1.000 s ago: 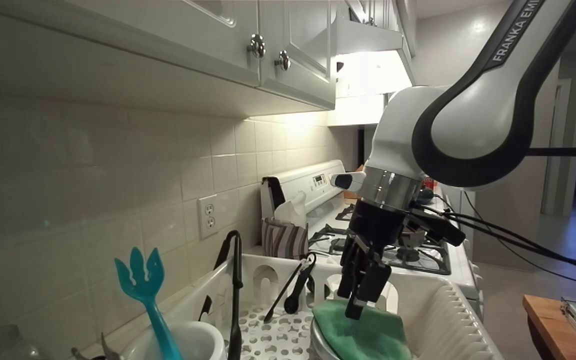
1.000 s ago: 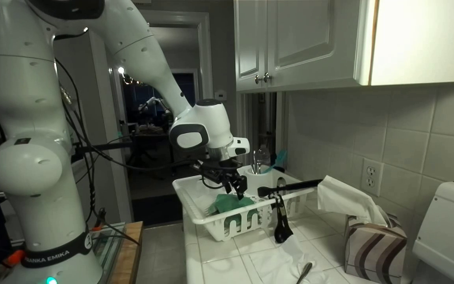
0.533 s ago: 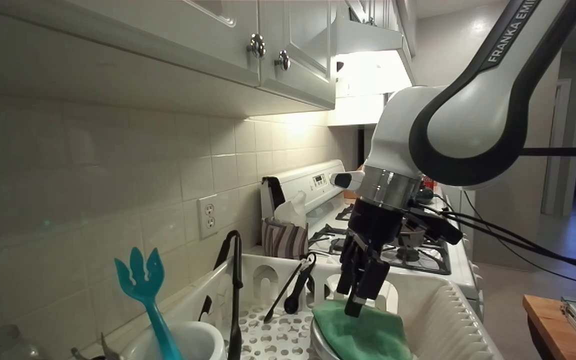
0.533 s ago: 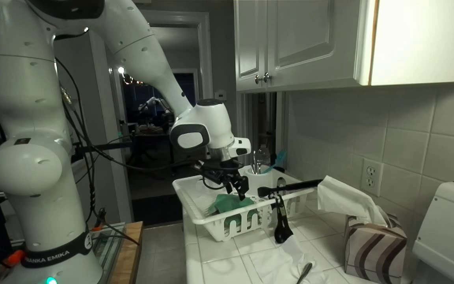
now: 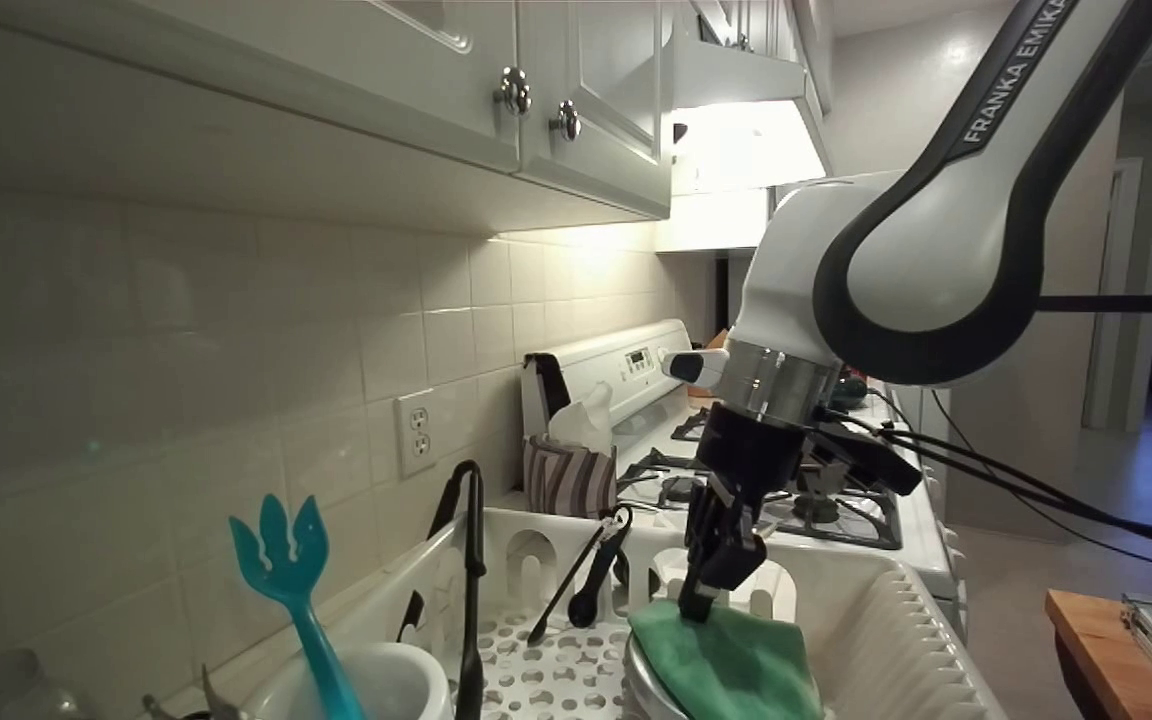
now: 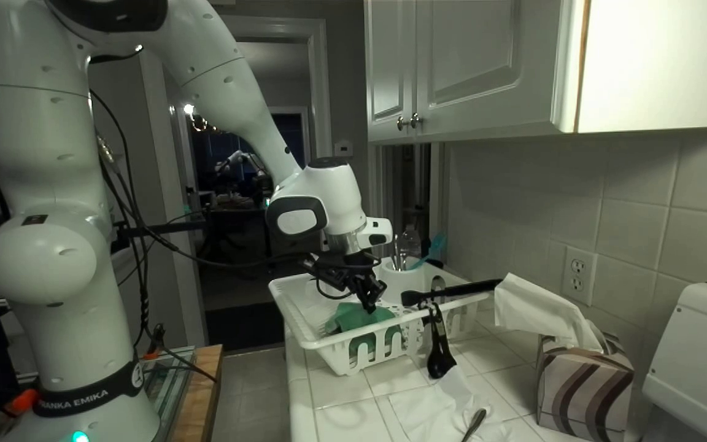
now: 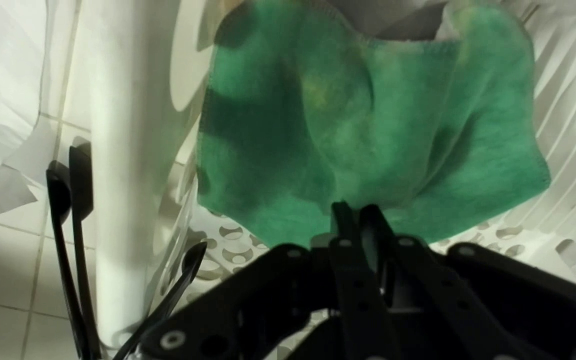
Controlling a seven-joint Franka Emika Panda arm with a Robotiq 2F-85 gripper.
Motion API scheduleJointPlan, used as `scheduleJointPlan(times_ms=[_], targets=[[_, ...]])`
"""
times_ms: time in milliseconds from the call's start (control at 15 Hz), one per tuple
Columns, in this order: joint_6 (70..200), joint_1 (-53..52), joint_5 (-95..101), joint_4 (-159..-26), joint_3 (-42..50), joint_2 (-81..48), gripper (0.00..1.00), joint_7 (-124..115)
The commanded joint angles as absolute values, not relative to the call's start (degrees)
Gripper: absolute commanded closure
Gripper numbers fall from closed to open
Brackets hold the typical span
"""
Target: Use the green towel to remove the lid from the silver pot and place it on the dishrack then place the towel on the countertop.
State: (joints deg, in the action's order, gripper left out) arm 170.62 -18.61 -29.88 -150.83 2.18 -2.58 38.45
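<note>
Wrist view shows the rumpled, yellow-blotched green towel [image 7: 378,145] pinched between the fingers [image 7: 352,265].

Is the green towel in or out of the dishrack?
In: both exterior views show the green towel within the walls of the white dishrack.

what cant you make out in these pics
Silver metal piece: whether lid or pot is unclear; the green towel covers most of it in an exterior view.
What lies under the gripper: hidden by the towel in the wrist view.
Metal utensil: type unclear, lower end cut off by the bottom edge in an exterior view.
</note>
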Motion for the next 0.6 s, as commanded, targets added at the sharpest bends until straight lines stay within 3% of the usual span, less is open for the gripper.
scheduleJointPlan(times_ms=[0,533], targets=[[171.4,-18.7,-29.3,-150.8,2.3,-2.8,1.00,37.5],[162.3,-18.0,-32.5,-151.1,2.5,3.0,1.00,37.8]])
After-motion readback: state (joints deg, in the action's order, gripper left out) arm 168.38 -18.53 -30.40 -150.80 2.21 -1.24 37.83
